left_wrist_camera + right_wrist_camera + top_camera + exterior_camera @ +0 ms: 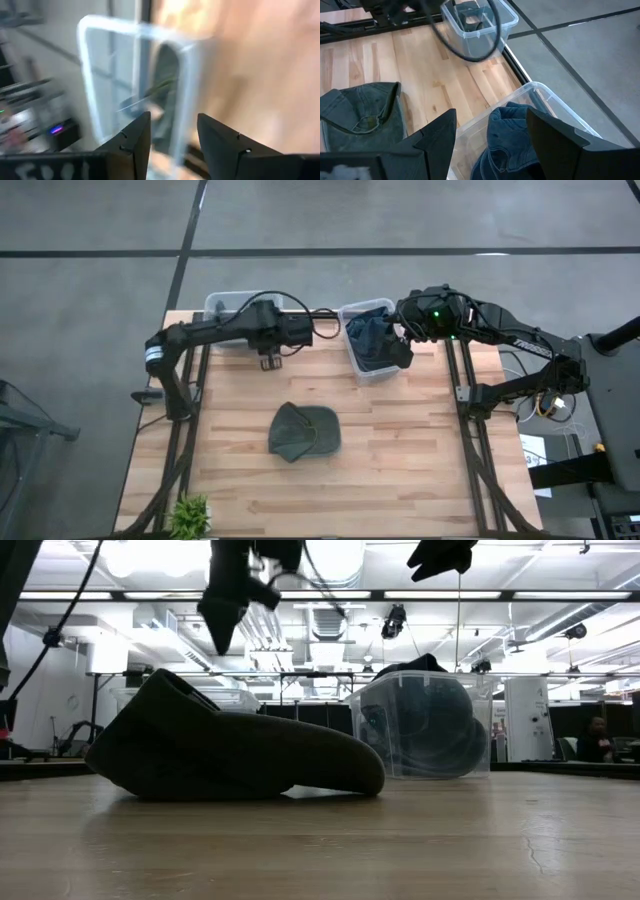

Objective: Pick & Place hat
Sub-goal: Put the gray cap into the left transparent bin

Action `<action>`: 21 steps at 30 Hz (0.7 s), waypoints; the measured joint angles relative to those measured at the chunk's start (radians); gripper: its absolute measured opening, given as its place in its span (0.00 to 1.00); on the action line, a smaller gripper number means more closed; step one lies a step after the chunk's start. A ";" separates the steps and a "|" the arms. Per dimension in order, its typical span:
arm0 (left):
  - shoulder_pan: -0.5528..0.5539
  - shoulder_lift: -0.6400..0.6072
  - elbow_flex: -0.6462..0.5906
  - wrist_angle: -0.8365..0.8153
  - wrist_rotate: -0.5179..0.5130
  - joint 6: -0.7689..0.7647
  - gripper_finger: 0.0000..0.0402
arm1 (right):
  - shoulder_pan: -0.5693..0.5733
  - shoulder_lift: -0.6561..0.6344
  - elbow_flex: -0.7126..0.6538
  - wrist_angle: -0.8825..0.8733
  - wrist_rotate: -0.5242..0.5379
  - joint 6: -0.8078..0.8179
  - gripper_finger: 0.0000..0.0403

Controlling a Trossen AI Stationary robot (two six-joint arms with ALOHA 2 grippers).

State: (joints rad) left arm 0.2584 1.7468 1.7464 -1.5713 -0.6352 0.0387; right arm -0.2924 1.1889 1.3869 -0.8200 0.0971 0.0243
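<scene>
From above, a green hat (305, 431) lies flat at the bench (400, 460) centre. The right gripper (403, 348) hovers at one o'clock over a bin (357, 366) of blue hats (512, 135), fingers spread, empty. The left gripper (270, 363), at eleven o'clock near another bin (222, 303), also has its fingers spread, empty.

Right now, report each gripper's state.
Left gripper: open, holding nothing, over the table's far side.
Right gripper: open, empty, above the clear bin of denim hats.
</scene>
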 joint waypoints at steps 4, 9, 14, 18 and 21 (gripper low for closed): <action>-0.067 -0.009 0.046 0.015 0.136 -0.089 0.38 | 0.000 0.000 0.000 0.000 0.000 0.001 0.58; -0.176 -0.016 0.053 0.103 0.334 -0.140 0.38 | 0.000 0.000 0.000 -0.001 0.000 0.001 0.58; -0.296 -0.007 0.049 0.189 0.418 -0.184 0.38 | 0.000 0.000 0.000 -0.001 0.000 0.001 0.58; -0.391 -0.006 0.048 0.285 0.418 -0.219 0.38 | 0.000 0.000 0.000 -0.001 0.000 -0.001 0.58; -0.450 -0.004 0.032 0.364 0.418 -0.232 0.38 | 0.000 0.000 0.000 -0.001 0.000 -0.001 0.58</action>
State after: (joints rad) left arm -0.1911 1.7428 1.7782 -1.2074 -0.2171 -0.1936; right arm -0.2924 1.1889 1.3869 -0.8214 0.0971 0.0230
